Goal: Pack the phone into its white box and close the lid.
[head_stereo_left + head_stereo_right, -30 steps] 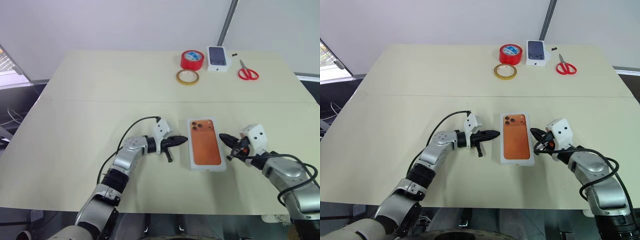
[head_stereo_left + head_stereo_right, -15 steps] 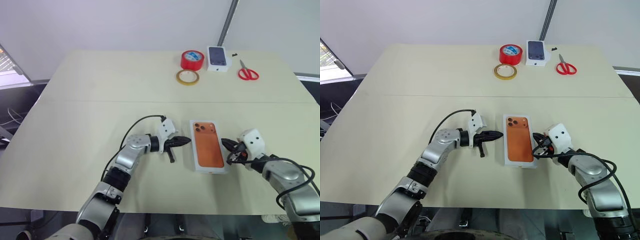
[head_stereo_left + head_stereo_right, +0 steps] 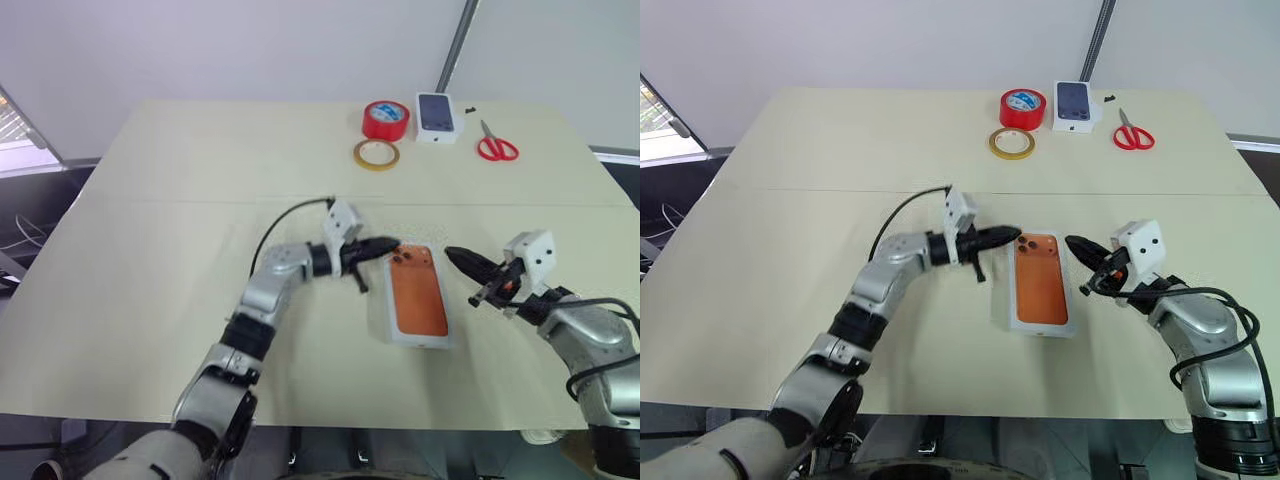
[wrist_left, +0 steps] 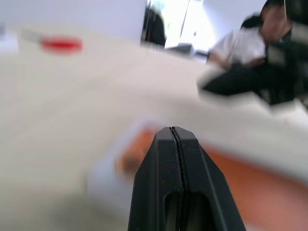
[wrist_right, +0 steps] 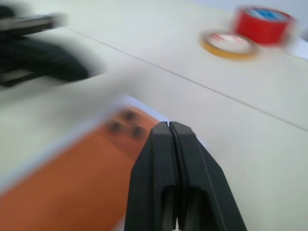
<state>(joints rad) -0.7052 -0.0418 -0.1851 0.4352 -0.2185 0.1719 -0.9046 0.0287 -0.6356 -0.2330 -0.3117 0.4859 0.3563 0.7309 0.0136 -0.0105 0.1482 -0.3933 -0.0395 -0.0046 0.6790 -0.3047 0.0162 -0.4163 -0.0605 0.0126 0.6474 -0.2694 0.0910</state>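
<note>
Left gripper [image 3: 392,243]: fingers pressed together, empty, tip at the far left corner of the white box [image 3: 400,336], possibly touching. The box [image 3: 415,300] lies closed, mid-counter [image 3: 150,250]. Right gripper [image 3: 455,255]: fingers pressed together, empty, just right of the box.

The left pincer [image 3: 388,245] is closed, its arm stretched toward three o'clock. The right pincer [image 3: 455,255] is closed too, aimed toward nine o'clock.
</note>
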